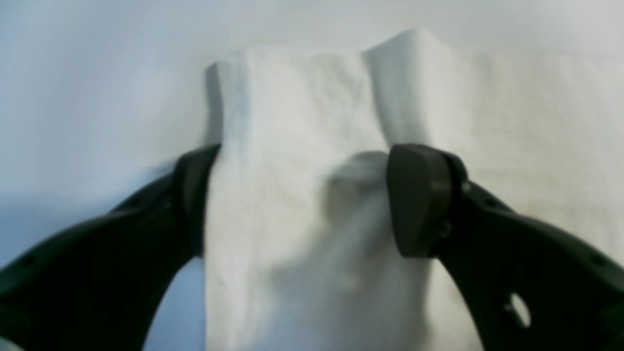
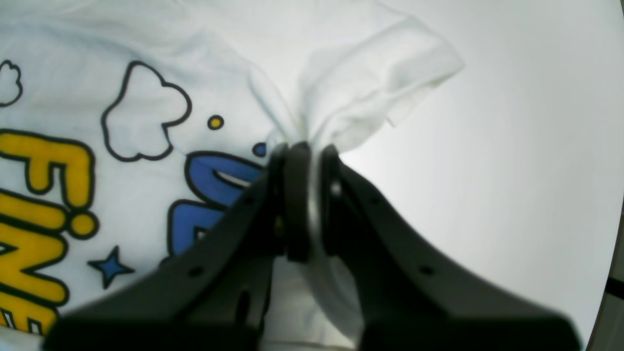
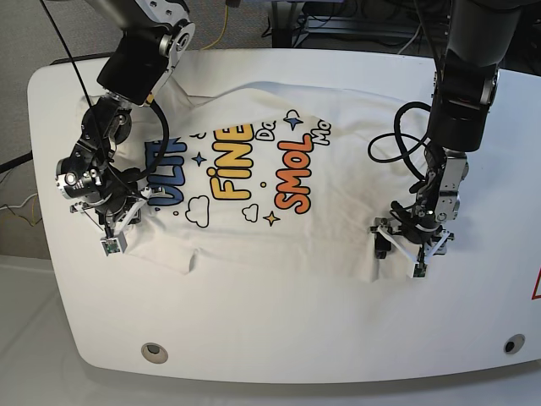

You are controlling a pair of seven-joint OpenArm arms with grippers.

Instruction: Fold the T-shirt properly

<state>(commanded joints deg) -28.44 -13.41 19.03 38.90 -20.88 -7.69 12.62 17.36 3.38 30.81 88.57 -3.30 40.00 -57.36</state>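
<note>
On table (image 3: 279, 338), T-shirt (image 3: 254, 220): right hand (image 2: 302, 161) clamped on it (left hand (image 1: 302, 200) agape astride fold).

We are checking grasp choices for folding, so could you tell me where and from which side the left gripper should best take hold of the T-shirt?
Probably the hem edge of the T-shirt, approached from above at the table's right side in the base view. The left gripper already straddles a raised fold there, jaws open around it.
</note>
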